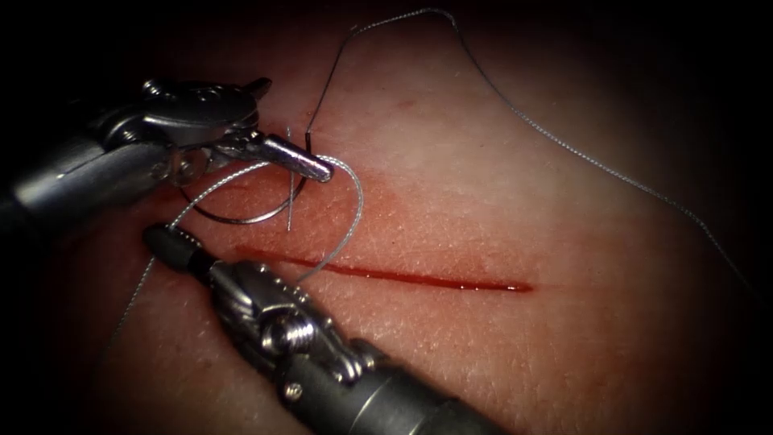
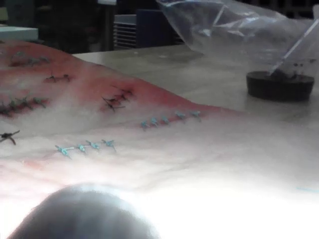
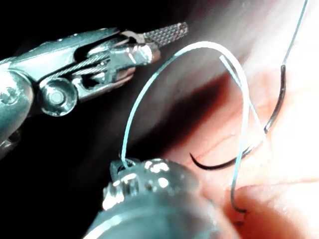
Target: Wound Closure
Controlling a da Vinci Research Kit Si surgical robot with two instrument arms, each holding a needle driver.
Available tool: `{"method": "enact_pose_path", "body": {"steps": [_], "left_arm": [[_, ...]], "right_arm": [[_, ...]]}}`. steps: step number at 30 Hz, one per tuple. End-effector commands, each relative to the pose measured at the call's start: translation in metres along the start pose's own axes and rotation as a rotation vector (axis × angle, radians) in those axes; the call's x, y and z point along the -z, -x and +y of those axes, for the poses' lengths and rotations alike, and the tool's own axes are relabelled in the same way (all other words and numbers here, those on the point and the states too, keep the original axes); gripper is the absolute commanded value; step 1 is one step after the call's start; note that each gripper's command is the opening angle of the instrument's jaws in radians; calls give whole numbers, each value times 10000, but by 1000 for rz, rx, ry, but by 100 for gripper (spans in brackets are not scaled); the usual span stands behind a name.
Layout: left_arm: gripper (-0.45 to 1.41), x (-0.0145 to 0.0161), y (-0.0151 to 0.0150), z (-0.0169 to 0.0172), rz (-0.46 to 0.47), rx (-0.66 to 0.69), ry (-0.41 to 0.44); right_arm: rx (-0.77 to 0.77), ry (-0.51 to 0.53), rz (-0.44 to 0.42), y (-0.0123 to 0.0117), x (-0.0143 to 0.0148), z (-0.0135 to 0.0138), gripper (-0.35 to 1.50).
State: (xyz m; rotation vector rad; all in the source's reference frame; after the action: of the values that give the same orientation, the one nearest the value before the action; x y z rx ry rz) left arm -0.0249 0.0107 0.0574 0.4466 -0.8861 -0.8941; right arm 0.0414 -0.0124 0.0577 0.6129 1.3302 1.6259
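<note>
Left tool [image 1: 310,163] loops braided thread [image 1: 354,209]; curved needle [image 1: 250,217] lies free

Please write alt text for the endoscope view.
Right tool holds thread that loops under the open, empty left tool. The needle lies free on the tissue above the cut's left end.

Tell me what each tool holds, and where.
Right tool grips the thread where its loop starts. Left tool, open, grips nothing; the loop passes under one jaw. Needle lies free on tissue.
</note>
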Motion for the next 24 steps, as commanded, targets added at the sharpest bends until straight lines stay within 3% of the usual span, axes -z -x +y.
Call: {"method": "enact_pose_path", "body": {"steps": [1, 9, 14, 19, 24], "left_arm": [[140, 10, 18, -2, -2, 1, -6], [140, 63, 30, 2, -12, 9, -70], [136, 94, -1, 1, 15, -14, -99], [133, 86, -33, 1, 130, -13, -109], [113, 60, -56, -3, 179, -4, -151]], "right_arm": [[7, 25, 42, -22, 4, 11, -35], [4, 46, 73, -41, 19, 23, -35], [-6, 31, 86, -47, 20, 15, -35], [-19, 6, 104, -56, 23, 4, -35], [-37, -18, 122, -71, 29, -8, -35]]}}
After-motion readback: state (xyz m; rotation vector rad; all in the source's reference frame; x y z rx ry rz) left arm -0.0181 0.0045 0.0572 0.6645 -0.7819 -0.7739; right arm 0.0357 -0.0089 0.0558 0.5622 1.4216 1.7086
